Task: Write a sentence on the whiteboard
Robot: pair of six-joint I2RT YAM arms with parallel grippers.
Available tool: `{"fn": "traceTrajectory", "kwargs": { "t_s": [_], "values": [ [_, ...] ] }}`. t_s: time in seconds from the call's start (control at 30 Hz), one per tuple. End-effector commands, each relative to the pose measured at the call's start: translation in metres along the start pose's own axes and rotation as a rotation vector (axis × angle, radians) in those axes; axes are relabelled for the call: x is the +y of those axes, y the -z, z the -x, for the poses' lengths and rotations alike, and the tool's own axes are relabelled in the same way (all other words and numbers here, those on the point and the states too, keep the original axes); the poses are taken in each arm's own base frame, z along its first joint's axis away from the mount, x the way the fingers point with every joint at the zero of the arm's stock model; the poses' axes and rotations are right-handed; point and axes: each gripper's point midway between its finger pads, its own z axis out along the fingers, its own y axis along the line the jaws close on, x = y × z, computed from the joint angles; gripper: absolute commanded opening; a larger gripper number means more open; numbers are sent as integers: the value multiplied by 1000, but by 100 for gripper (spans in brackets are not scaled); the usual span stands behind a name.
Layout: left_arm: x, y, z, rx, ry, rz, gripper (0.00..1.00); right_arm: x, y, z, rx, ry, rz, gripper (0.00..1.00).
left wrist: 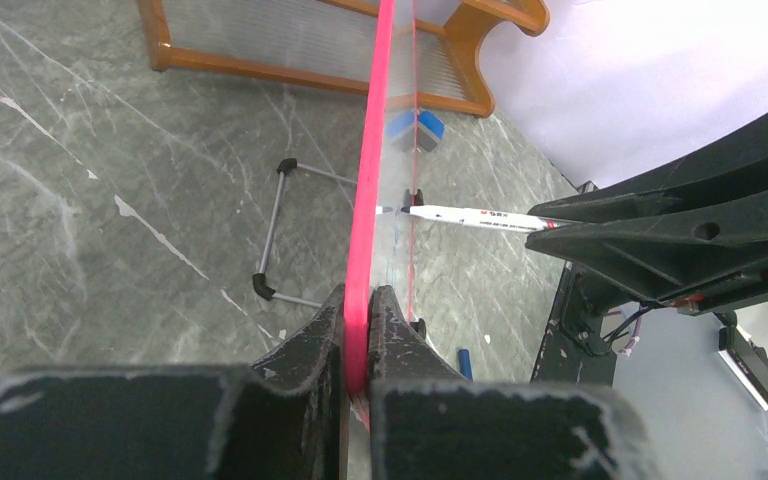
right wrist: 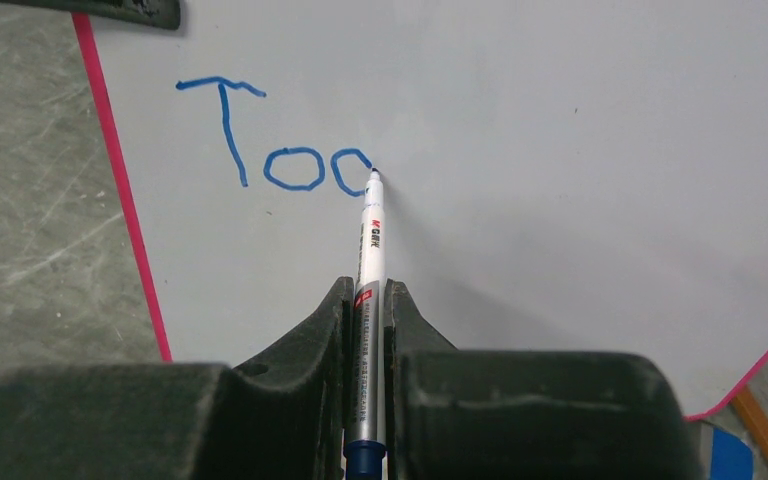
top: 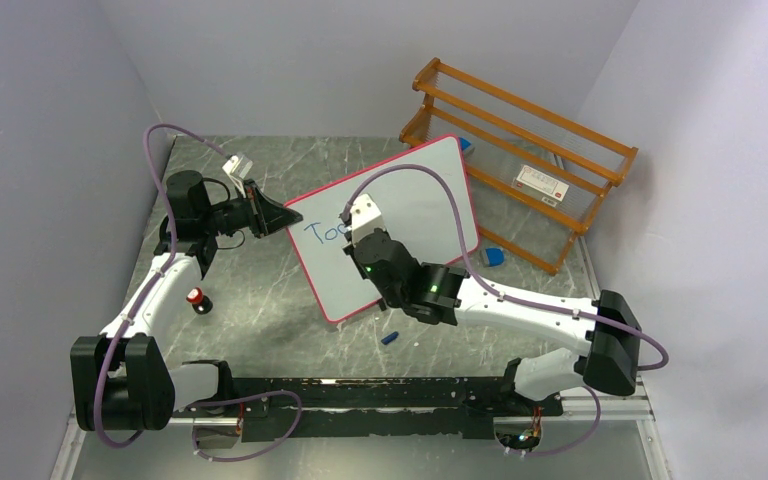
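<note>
From above, a whiteboard (top: pixel 430 200) with a pink rim sits askew near the middle of a grey marble table (top: pixel 260 320). The left gripper (top: pixel 278 215) reaches to the board's left edge. The right gripper (top: pixel 355 225) is over the board's left part, beside the blue start of the sentence (top: pixel 322 232). An orange wooden rack (top: pixel 520 160) stands at the table's far right corner. A small blue cap (top: pixel 390 338) lies off the board's near corner.

In the left wrist view the board is seen edge-on. The left gripper's jaws are pressed together on the pink rim, pinching it. Beyond them a white marker (left wrist: pixel 470 215) meets the board's face.

In the right wrist view, the right gripper's jaws are clamped on the marker's barrel. Its tip touches the board at the third letter, a loop not quite closed. The sentence so far reads "To" and that loop, near the board's left edge.
</note>
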Motion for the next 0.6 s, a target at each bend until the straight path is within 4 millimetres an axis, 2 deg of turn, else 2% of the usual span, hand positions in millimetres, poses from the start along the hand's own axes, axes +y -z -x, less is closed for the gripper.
{"fn": "traceTrajectory", "kwargs": {
  "t_s": [0.0, 0.27, 0.57],
  "values": [
    [9, -7, -29, 75, -17, 7, 5, -10, 5, 28, -88, -46, -23, 0],
    [8, -7, -30, 78, -13, 1, 5, -14, -2, 43, -119, -47, -30, 0],
    [8, -7, -30, 78, -14, 3, 5, -9, -6, 55, -135, -41, -11, 0]
  ]
}}
